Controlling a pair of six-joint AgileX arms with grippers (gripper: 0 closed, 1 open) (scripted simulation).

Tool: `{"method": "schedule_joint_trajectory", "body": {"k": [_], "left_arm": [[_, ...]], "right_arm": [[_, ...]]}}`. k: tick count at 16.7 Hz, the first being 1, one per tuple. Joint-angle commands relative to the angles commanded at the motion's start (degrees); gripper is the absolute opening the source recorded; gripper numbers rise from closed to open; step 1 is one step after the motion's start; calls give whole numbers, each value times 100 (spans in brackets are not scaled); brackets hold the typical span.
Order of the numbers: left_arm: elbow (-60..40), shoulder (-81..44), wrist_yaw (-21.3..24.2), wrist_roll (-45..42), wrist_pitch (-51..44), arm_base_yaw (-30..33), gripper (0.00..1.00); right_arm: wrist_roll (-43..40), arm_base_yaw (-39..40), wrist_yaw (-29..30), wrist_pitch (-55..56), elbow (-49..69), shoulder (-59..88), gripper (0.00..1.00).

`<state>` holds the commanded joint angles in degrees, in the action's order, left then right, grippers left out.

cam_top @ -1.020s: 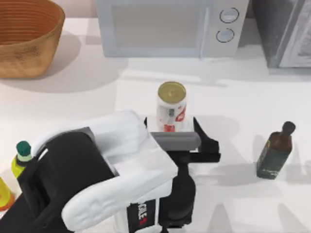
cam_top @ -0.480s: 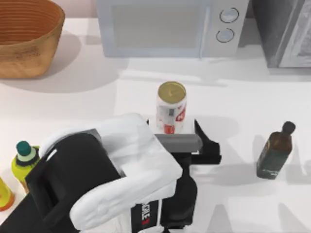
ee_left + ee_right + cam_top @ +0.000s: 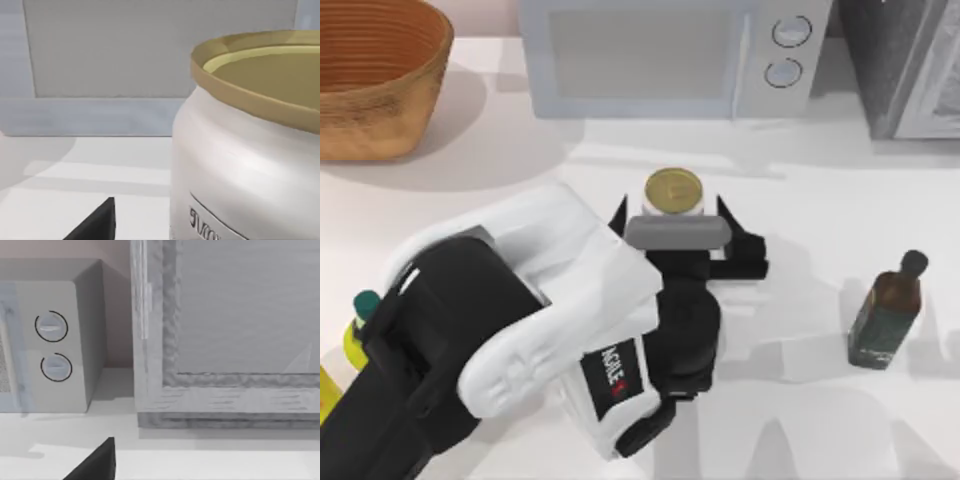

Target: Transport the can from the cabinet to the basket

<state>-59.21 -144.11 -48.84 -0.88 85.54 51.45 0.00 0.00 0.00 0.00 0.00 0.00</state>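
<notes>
Can (image 3: 674, 190) upright between left claw's (image 3: 672, 212) wide-spread fingers, not gripped

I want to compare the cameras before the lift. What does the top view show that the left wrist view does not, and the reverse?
Top view alone: the round orange-brown wicker basket at the table's far left, the dark glass bottle at right, the dark grey speckled cabinet, and the left gripper with fingers on either side of the can. Left wrist view alone: small print low on the can's side. Both: the white gold-topped can and the pale microwave.
</notes>
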Motion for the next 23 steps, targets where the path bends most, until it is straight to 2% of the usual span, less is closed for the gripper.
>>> {"method": "schedule_joint_trajectory", "body": {"k": [2,15,23], "left_arm": [[0,0,0,0,0,0,100],[0,0,0,0,0,0,2],[0,0,0,0,0,0,0]], "right_arm": [[0,0,0,0,0,0,100],[0,0,0,0,0,0,100],[0,0,0,0,0,0,100]]}}
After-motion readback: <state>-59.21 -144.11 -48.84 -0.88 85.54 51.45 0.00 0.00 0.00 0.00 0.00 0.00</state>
